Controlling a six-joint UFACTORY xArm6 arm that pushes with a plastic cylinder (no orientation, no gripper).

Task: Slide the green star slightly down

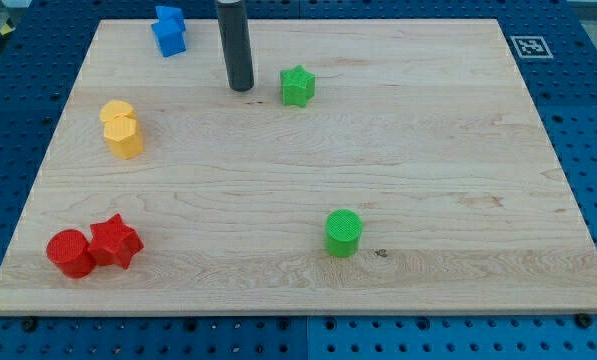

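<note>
Closest to me, along the view's bottom, I see the pale wooden board (278, 300) with its long streaky grain, lying on a blue pegboard table (578, 120) dotted with holes. Taking the green star as my landmark: far below it and towards the view's left sit a red cylinder (69, 252) and a red star (114, 241), both ribbed like printed plastic and touching each other. Well below the star and a little to the view's right stands a green cylinder (343, 232) with a hatched top face. To the star's left, and somewhat lower, is a chunky yellow block (122, 129), its outline rounded and lobed. The green star (297, 86) itself rests in the upper middle of the board, matte and ridged, standing free. My tip (241, 88) is down on the wood just to the star's left, close beside it but with a strip of board showing between them; the rod is a smooth dark cylinder with nothing to open or close, and it holds nothing. Up and left of the star lies a blue angular block (168, 30). Far to the star's right, at the board's top corner, is a black-and-white square marker (529, 46); no writing is readable.
</note>
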